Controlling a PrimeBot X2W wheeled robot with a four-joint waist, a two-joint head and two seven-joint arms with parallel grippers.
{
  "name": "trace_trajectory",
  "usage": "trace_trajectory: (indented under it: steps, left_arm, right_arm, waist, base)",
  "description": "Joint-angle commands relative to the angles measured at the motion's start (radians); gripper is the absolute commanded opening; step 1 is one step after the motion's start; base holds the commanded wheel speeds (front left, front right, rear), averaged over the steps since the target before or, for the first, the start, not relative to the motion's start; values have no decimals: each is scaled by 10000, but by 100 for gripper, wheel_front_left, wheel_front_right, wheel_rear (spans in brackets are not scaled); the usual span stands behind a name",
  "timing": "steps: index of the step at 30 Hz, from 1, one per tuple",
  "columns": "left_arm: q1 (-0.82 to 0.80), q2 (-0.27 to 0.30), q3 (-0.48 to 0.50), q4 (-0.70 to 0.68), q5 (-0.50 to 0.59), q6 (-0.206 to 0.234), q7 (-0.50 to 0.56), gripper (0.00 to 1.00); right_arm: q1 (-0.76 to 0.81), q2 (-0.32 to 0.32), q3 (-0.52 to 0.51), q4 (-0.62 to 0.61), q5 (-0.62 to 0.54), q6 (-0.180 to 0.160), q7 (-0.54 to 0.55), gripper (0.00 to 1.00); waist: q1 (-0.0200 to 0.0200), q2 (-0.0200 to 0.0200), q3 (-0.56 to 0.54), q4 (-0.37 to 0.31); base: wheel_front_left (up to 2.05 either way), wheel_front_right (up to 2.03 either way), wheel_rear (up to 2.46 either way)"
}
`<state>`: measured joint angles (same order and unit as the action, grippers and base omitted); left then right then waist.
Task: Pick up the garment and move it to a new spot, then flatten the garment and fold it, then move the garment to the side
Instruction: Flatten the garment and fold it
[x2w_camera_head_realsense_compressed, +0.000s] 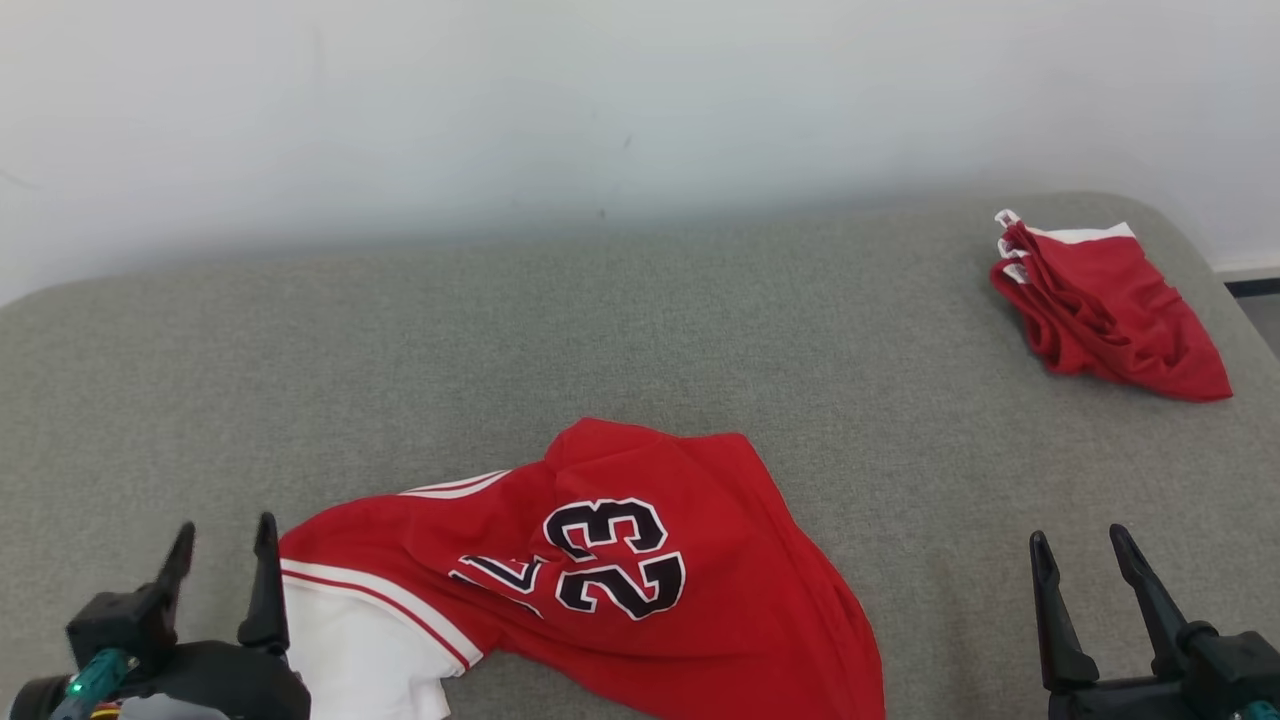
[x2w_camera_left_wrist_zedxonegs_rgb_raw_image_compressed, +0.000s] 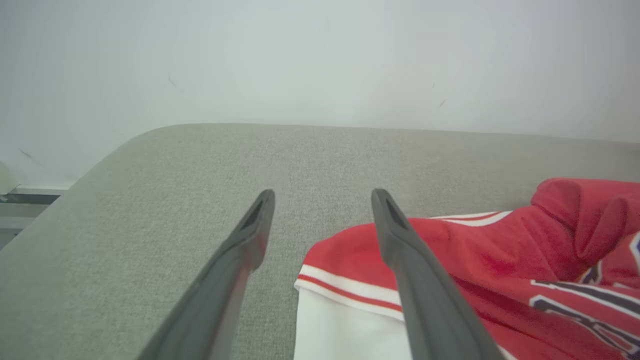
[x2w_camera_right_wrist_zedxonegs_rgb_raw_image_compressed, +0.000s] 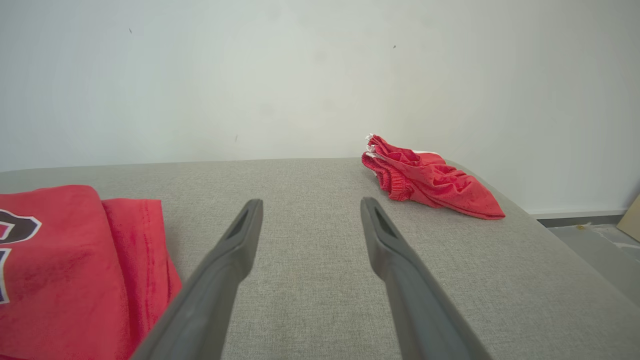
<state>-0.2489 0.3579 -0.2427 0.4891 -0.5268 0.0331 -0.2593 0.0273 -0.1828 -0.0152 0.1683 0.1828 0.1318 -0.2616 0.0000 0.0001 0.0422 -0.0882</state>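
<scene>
Behind the worktop you see a plain white wall (x2w_camera_head_realsense_compressed: 600, 100), and the worktop (x2w_camera_head_realsense_compressed: 600, 330) itself is covered with grey woven fabric and has rounded corners. On it you can count two garments, both red.

The first one, a red cloth jersey (x2w_camera_head_realsense_compressed: 620, 560) with white trim and the dark number 23, lies crumpled at the near edge, a little left of the middle. Its white panel with a red stripe points to the robot's left. You find this jersey also at the right side of the left wrist view (x2w_camera_left_wrist_zedxonegs_rgb_raw_image_compressed: 475, 250) and at the left side of the right wrist view (x2w_camera_right_wrist_zedxonegs_rgb_raw_image_compressed: 60, 270).

The second one, a small bunched red garment with white edging (x2w_camera_head_realsense_compressed: 1110, 310), lies at the far right corner, well apart from the jersey, and you see it also in the right wrist view (x2w_camera_right_wrist_zedxonegs_rgb_raw_image_compressed: 430, 180).

You have two grippers, each with two long dark fingers. The left gripper (x2w_camera_head_realsense_compressed: 225, 528) is just beside the jersey's striped edge; its jaws stand wide apart and hold nothing (x2w_camera_left_wrist_zedxonegs_rgb_raw_image_compressed: 323, 195). If one finger touches the cloth, I cannot tell. The right gripper (x2w_camera_head_realsense_compressed: 1078, 538) is over bare grey fabric, to the right of the jersey, its jaws also wide apart and with nothing between them (x2w_camera_right_wrist_zedxonegs_rgb_raw_image_compressed: 311, 202).
</scene>
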Motion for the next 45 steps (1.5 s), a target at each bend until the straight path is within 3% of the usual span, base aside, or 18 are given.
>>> trace_trajectory:
  steps: [1, 6, 9, 17, 23, 31, 45]
  left_arm:
    - [271, -71, 359, -520, 286, 127, -70, 100]
    - [1440, -606, 1522, -2289, 1015, 259, -56, 100]
    - [2242, -1040, 2183, -3265, 1640, 107, -59, 100]
    - [3436, -1933, 3179, -4087, 2517, -348, -61, 100]
    - [3652, -2234, 3493, -4041, 2844, -711, -61, 100]
    - [3059, -1759, 2843, -2815, 2953, -1470, -46, 100]
    - [1465, -630, 1708, -354, 2388, -1619, 21, 100]
  right_arm:
    - [145, -42, -11, -43, 48, -23, -45, 100]
    - [262, -18, 36, -132, 144, -23, -45, 100]
    - [386, 13, 70, -211, 204, -23, -45, 100]
    - [680, 99, 75, -383, 293, -23, -45, 100]
    - [807, 52, 203, -362, 353, -23, -47, 100]
    - [1086, -324, 1406, -33, 460, -23, 0, 100]
    - [1444, -401, 3289, 1131, 515, -23, 100, 100]
  waist:
    - [0, -1, -196, 136]
    - [0, -1, -421, 346]
    - [0, -1, -511, 512]
    - [0, -1, -570, 715]
    - [0, -1, -547, 798]
    - [0, -1, -288, 731]
    - [0, -1, 574, 512]
  base:
    - [0, 0, 0]
    - [0, 0, 0]
    - [0, 0, 0]
    - [0, 0, 0]
    - [0, 0, 0]
    - [0, 0, 0]
    - [0, 0, 0]
